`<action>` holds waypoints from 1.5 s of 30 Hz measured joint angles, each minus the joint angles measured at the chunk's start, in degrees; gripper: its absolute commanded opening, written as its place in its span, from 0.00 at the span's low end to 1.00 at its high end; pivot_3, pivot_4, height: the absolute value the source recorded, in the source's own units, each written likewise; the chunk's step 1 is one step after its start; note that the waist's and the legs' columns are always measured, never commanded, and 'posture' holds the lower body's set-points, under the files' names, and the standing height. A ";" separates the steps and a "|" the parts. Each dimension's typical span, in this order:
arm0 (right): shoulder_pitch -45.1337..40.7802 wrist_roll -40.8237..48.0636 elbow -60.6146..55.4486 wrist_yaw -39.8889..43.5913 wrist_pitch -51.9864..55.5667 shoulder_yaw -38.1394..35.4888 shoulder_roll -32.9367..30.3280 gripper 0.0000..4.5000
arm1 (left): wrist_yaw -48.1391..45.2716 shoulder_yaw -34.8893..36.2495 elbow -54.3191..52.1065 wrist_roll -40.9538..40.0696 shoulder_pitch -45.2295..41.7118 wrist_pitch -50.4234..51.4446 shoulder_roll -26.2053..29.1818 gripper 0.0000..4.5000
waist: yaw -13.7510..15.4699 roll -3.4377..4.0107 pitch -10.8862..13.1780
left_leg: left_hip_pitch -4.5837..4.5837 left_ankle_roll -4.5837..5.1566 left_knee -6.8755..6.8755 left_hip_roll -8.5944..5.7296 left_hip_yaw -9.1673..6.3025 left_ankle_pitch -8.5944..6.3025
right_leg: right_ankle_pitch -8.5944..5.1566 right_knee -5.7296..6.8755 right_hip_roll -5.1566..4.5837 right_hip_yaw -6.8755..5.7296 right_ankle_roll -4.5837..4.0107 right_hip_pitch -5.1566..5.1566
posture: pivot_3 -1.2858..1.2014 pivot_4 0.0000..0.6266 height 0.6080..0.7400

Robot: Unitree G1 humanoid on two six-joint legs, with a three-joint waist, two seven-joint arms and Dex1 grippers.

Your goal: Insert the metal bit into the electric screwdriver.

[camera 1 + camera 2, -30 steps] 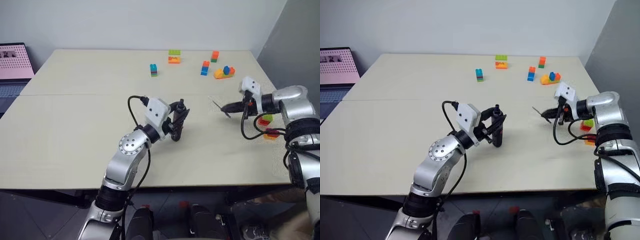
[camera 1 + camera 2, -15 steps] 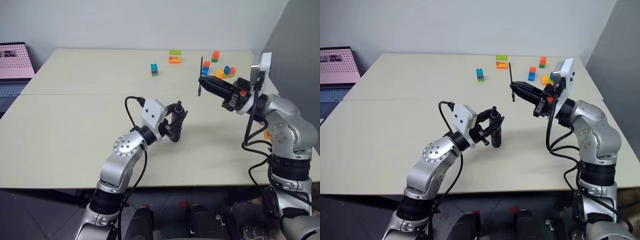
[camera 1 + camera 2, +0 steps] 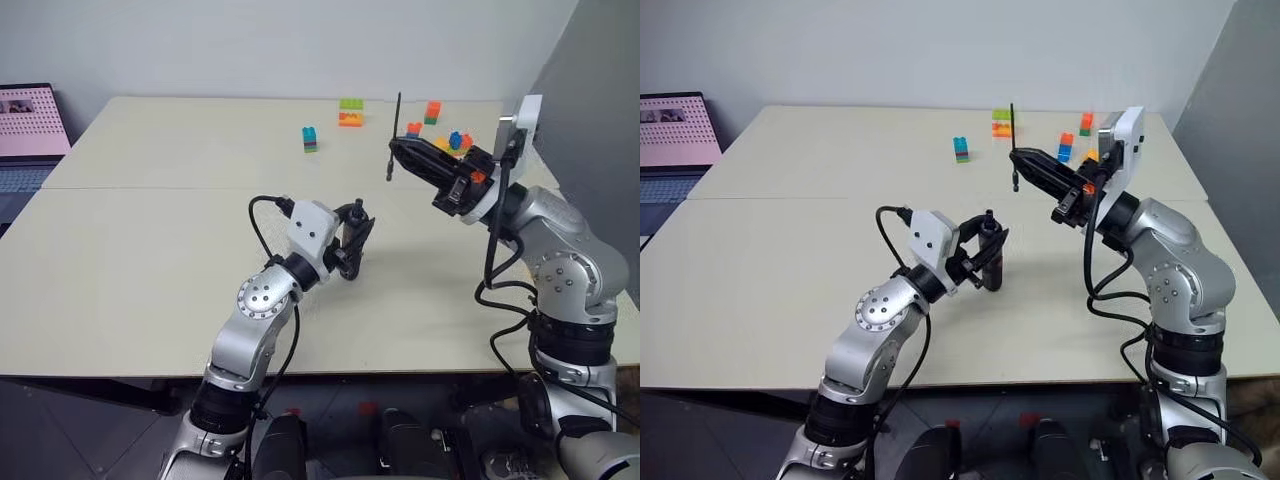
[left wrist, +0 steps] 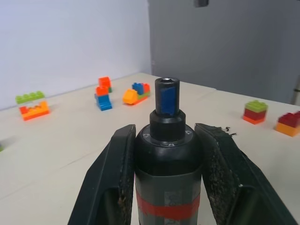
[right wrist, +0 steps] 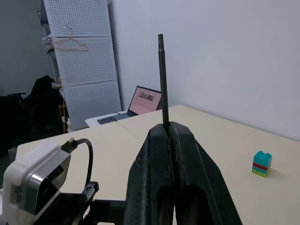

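Left claw [image 3: 355,232] clamps the black red-banded electric screwdriver [image 4: 167,154]; right claw [image 3: 400,152] pinches the thin grey metal bit [image 3: 394,137]. I'd tip the bit toward the socket, then feed slowly.

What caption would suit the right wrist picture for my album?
The right claw, shut on the metal bit, holds it upright above the table.

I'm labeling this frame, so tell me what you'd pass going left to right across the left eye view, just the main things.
Laptop → left gripper holding the electric screwdriver → metal bit pinched upright in the right gripper.
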 measured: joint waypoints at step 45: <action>5.51 -8.19 0.21 -6.91 -11.46 10.59 6.94 0.00 | 1.86 0.64 0.66 0.46 0.83 -1.09 -1.26 0.36 | 0.00 0.00 0.00 | -0.01 0.00 -0.06 0.01 -0.03 0.00 | -0.03 -0.11 0.00 -0.04 -0.04 0.00 | 0.52 0.24 1.00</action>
